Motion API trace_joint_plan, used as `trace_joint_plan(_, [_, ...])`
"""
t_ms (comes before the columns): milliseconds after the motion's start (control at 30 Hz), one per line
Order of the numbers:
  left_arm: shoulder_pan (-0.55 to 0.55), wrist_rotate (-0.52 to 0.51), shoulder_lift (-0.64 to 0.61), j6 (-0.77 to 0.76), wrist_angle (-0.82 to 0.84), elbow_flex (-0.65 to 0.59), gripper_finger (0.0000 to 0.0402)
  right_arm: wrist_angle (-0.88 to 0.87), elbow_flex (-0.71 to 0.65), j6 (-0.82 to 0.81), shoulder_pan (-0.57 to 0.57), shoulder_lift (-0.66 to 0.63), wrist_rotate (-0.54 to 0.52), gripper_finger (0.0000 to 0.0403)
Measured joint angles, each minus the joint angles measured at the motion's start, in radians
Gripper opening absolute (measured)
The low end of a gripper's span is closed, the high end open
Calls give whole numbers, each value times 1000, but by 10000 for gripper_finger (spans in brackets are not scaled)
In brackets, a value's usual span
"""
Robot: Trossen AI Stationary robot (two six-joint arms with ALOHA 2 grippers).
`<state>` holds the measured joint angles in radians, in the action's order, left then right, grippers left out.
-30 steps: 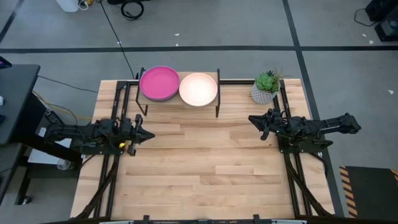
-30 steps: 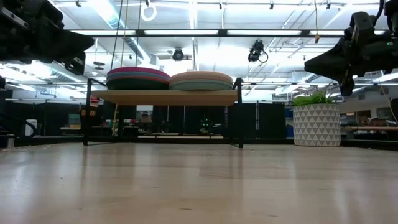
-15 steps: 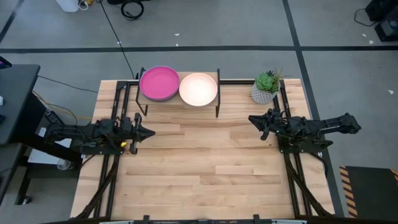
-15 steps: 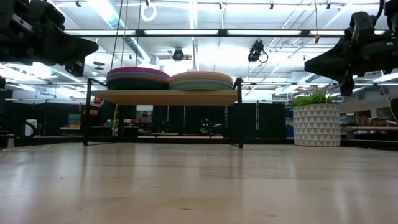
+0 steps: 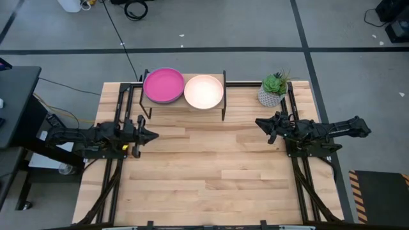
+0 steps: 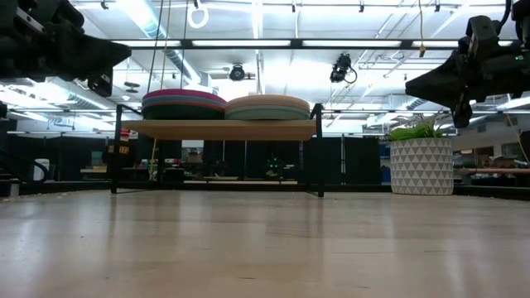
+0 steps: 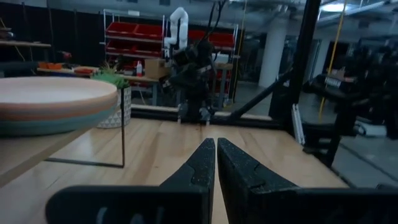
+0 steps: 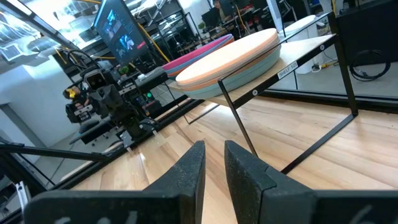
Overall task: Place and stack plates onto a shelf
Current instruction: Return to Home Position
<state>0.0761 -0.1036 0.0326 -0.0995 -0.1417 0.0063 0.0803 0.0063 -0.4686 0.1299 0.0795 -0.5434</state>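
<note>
The shelf [image 6: 219, 129], a wooden board on thin black legs, stands at the table's far edge. Two stacks of plates rest on it. The left stack is topped by a magenta plate [image 5: 163, 85], the right one by a cream plate [image 5: 204, 91]. In the low view both stacks [image 6: 184, 103] [image 6: 267, 107] sit flat on the board. My left gripper [image 5: 155, 136] hovers over the table's left side, shut and holding nothing. My right gripper [image 5: 257, 122] hovers over the right side. A narrow gap shows between its fingers [image 8: 214, 149], and nothing is in it.
A green plant in a white patterned pot [image 5: 273, 90] stands at the far right, just beyond my right gripper. The bare slatted tabletop [image 5: 211, 172] stretches between the arms and toward the near edge. Black frame rails run along both sides.
</note>
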Motion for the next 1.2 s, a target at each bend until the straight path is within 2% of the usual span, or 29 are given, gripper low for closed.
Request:
trace_joint_plan(333, [0, 0, 0, -125, -7, 0, 25, 0, 0, 0, 0, 0, 0, 67])
trace_joint_plan(567, [0, 0, 0, -42, -3, 0, 25, 0, 0, 0, 0, 0, 0, 67])
trace_joint_plan(1200, [0, 0, 0, -45, -3, 0, 25, 0, 0, 0, 0, 0, 0, 67])
